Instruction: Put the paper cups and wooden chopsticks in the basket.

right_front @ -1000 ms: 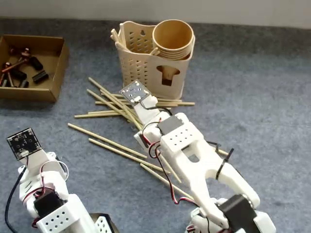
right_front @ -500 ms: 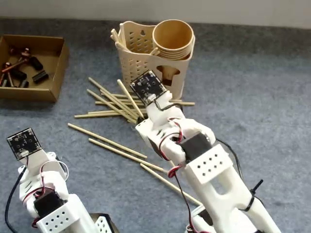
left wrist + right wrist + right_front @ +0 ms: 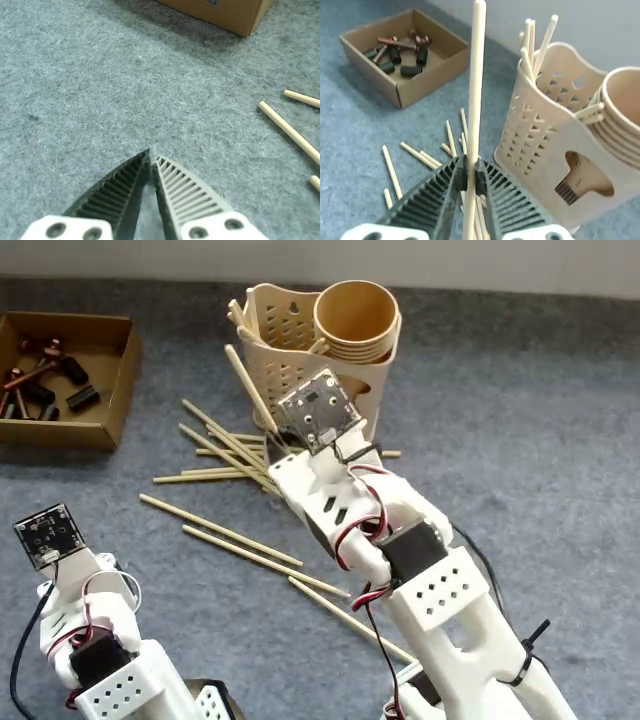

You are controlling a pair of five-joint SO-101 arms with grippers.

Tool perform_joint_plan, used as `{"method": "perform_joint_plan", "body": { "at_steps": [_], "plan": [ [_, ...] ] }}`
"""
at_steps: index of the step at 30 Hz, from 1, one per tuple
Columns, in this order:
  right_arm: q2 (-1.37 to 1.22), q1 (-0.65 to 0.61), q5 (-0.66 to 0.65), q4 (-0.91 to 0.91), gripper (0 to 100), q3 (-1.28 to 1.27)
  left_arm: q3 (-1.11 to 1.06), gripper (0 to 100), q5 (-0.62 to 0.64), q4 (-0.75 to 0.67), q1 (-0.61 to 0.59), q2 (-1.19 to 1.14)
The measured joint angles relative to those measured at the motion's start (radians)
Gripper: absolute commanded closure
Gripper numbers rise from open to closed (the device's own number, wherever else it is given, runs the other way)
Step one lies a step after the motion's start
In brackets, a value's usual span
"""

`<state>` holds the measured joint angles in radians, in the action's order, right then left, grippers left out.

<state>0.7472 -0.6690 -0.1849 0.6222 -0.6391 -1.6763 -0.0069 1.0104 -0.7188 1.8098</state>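
Grey cloth-covered bench in soft light, with a pale wall behind.

The cloth under me is a fuzzy, carpet-like grey, flecked and slightly matted, and it spreads out on every side of my right hand. Beyond that hand, past the far edge of the bench, the plain wall runs straight across. An open brown cardboard box sits on the cloth ahead of my left hand and well off to the left of my right one. Small dark and copper-coloured parts lie loose inside it. The light is even and throws only faint shadows, the darkest being a band on the cloth along the box's near side.
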Motion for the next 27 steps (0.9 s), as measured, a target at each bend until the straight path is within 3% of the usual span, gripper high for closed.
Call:
{"method": "perform_joint_plan", "body": {
  "at_steps": [19,27],
  "plan": [
    [0.0,0.0,0.0,-0.681,99.4,0.0,0.0,100,0.0,0.0,0.0,0.0],
    [0.0,0.049,0.0,-0.87,99.4,0.0,0.0,100,0.0,0.0,0.0,0.0]
  ]
}}
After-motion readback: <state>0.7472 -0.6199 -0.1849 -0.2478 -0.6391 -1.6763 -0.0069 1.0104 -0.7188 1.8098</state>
